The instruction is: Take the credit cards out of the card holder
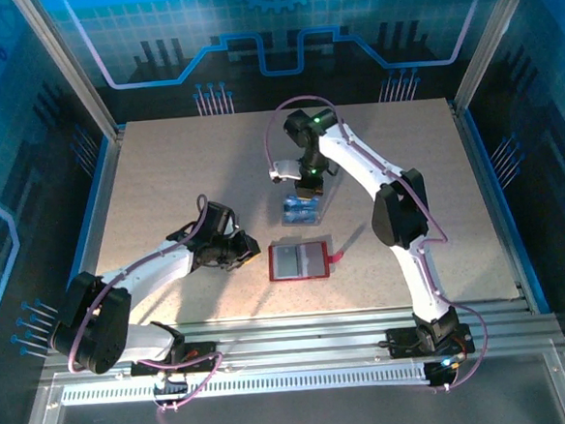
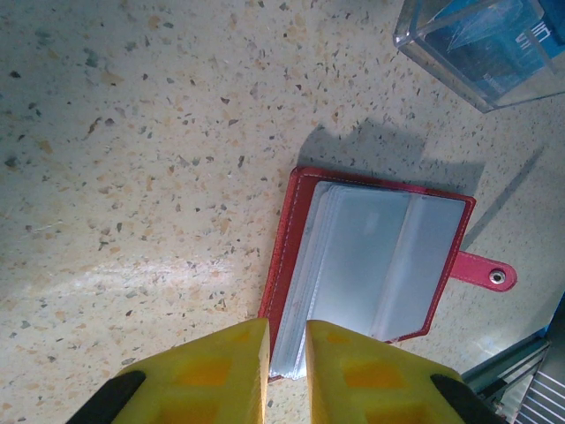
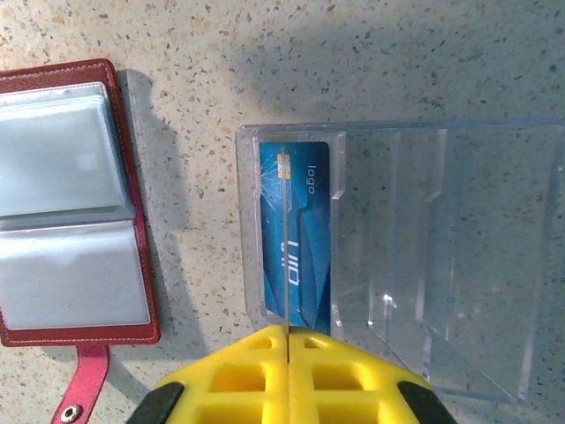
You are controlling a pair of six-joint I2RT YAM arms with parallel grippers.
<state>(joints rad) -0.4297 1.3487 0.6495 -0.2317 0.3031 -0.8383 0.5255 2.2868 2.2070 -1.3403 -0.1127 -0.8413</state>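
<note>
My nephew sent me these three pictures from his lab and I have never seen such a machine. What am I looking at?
Two robot arms stand at the near edge of a speckled table. One picture looks down from above; the other two come from cameras on each wrist, so the yellow fingers show at the bottom. On the table lie an open red card holder and a clear plastic tray with a blue card in it. The right gripper is shut on a thin card seen edge-on above the tray. The left gripper, slightly apart, hovers by the holder's edge.

One red card holder (image 1: 300,260), one clear tray (image 3: 424,256), two cards.
</note>
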